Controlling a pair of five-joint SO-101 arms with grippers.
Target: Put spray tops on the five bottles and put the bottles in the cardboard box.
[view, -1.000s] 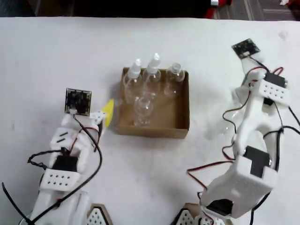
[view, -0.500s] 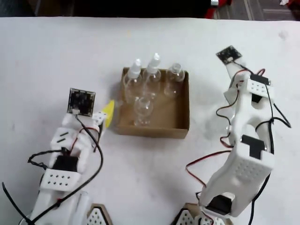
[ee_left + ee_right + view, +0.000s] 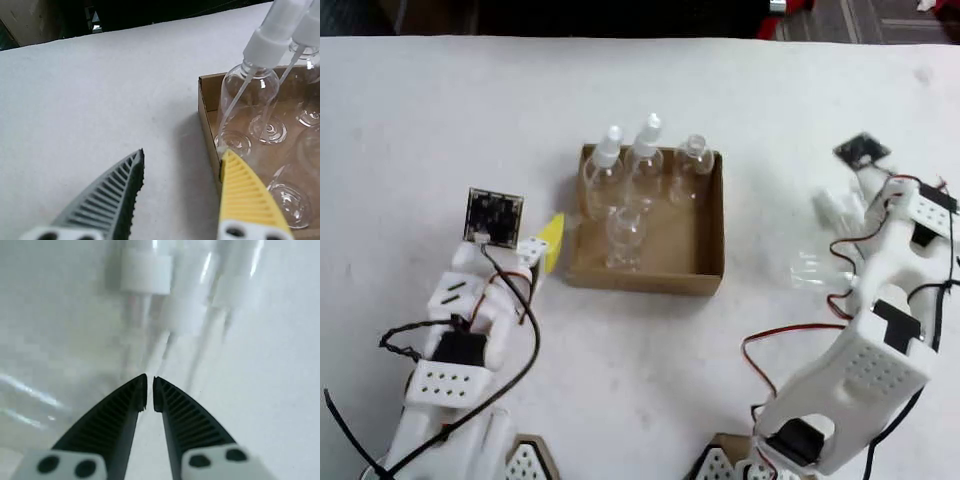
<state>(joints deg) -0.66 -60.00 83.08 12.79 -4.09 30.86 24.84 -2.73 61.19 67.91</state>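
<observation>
The right gripper (image 3: 150,386) hangs over three loose spray tops (image 3: 147,277) that lie side by side on the table (image 3: 470,100), well to the right of the box (image 3: 650,279). Its jaws are all but closed, with a bare slit between the tips and nothing held. That looks like the main risk: coming down like this it would only prod the tops. They lie tight together with their thin tubes nearly touching, so even opened jaws could catch two at once or scatter the neighbours. A clear lying bottle (image 3: 807,270), probably the fifth, rests on its side just to the near side of the tops, and a stray nudge could set it rolling. The box holds four standing bottles: two capped bottles (image 3: 606,165) at the far left and two open-necked bottles (image 3: 692,163). The left gripper (image 3: 183,154) is spread wide and empty by the box's left wall. Its yellow finger (image 3: 245,195) is at or touching the cardboard, so a sideways move there could shove the box. Compared with a second ago, the right arm has swung right and nearer, leaving the tops uncovered. The left arm has hardly shifted, and the box and its bottles stand as before.
</observation>
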